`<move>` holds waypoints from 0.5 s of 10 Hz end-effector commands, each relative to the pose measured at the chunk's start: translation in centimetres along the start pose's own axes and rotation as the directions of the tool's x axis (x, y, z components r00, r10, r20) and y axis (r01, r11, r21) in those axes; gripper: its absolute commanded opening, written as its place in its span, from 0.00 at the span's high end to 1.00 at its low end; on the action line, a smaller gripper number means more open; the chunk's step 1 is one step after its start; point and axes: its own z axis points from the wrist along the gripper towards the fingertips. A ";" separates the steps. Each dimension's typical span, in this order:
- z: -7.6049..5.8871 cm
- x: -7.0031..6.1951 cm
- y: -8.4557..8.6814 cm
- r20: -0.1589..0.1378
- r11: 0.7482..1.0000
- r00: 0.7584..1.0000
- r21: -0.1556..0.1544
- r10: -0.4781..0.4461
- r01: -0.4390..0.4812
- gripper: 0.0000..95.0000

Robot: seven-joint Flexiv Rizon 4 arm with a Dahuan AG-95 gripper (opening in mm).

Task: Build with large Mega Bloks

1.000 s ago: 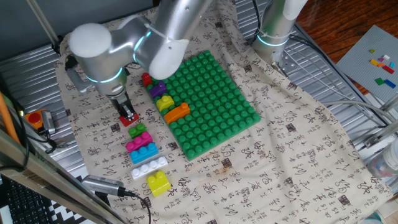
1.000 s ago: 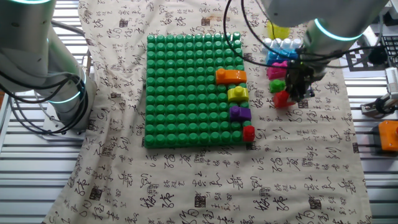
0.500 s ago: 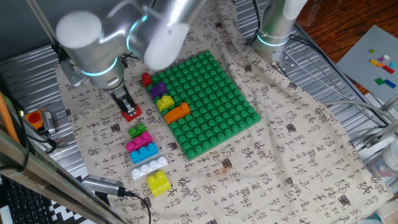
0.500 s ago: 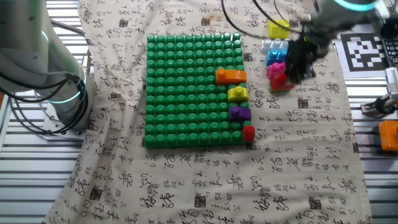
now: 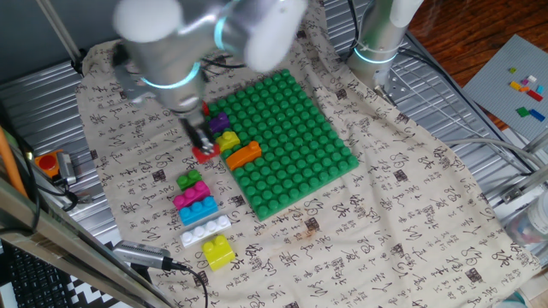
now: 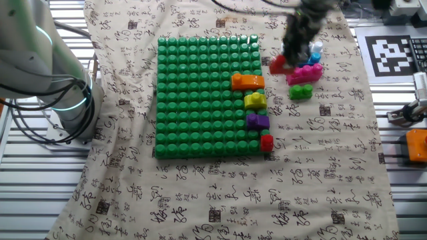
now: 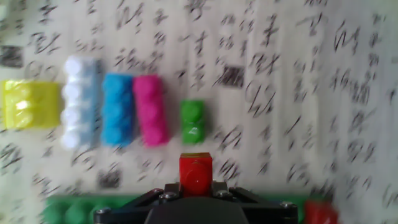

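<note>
My gripper is shut on a small red Mega Blok and holds it in the air beside the left edge of the green baseplate. In the hand view the red block sits between the jaws of the gripper. Red, purple, yellow and orange blocks stand along that plate edge. Loose green, pink, blue, white and yellow blocks lie in a row on the cloth. In the other fixed view the held block hangs just off the plate near the orange one.
A patterned cloth covers the table. A second arm's base stands behind the plate. A grey plate with tiny bricks lies at the far right. An orange device sits at the left edge.
The gripper has carried the red block from the cloth beside the loose row, up and across toward the baseplate's edge. The other blocks have not moved.
</note>
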 end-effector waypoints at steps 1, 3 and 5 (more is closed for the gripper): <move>0.3 2.2 1.6 0.012 1.000 1.000 0.003 0.016 -0.016 1.00; 0.4 2.2 1.4 0.006 1.000 1.000 -0.003 0.016 -0.016 1.00; 0.4 2.1 1.4 0.001 1.000 1.000 0.005 0.009 -0.009 1.00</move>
